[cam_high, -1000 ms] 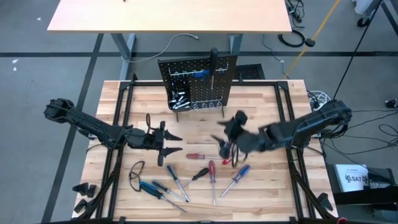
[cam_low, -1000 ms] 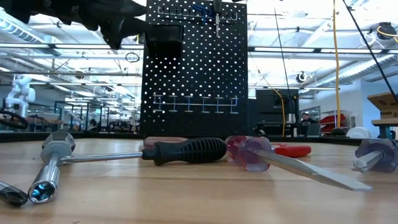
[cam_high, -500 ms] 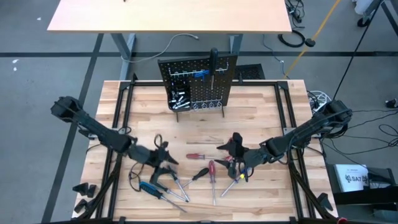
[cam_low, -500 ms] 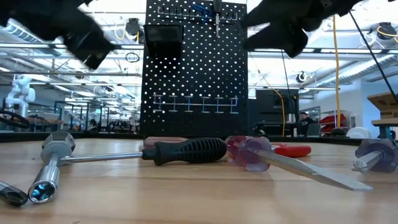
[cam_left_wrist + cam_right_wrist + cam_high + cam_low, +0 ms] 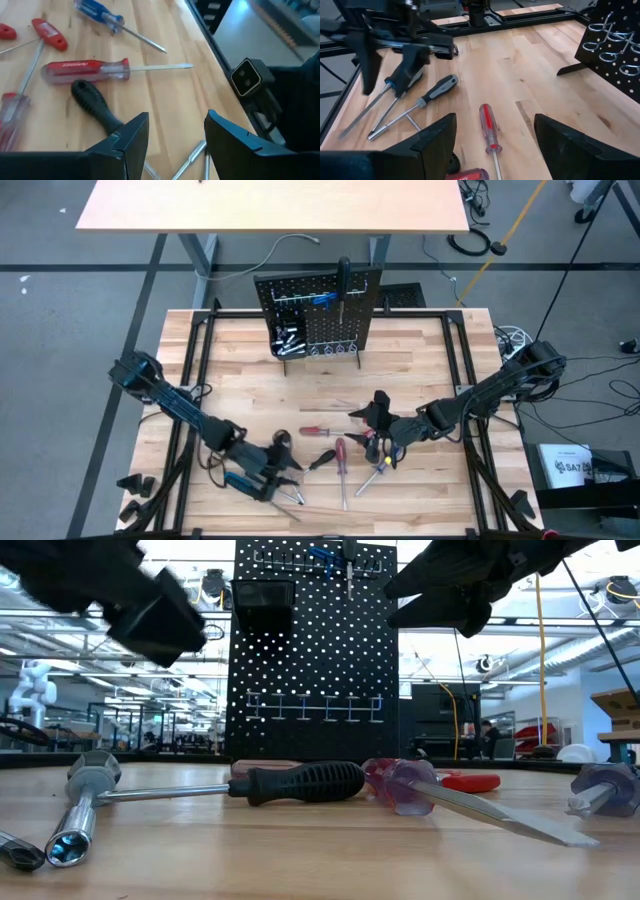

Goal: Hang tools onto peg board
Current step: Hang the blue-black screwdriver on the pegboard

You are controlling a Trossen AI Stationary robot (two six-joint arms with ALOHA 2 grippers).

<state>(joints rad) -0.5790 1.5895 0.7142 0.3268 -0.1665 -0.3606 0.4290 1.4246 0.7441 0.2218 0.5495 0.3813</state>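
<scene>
Hovering with jaws spread and empty, the left gripper (image 5: 278, 470) has a black-handled screwdriver (image 5: 95, 106) just ahead, the right gripper (image 5: 378, 442) a red-handled screwdriver (image 5: 489, 128).

Robotics lab: open hall, benches (image 5: 270, 205).

Grey floor (image 5: 70, 300), tan desk (image 5: 270, 205)

The left gripper (image 5: 150, 615) was a blurry dark shape in the low view. In the left wrist view, a black-handled tool (image 5: 95, 107) ran behind one jaw. A red screwdriver (image 5: 12, 125) beside the jaws was cut off.
</scene>
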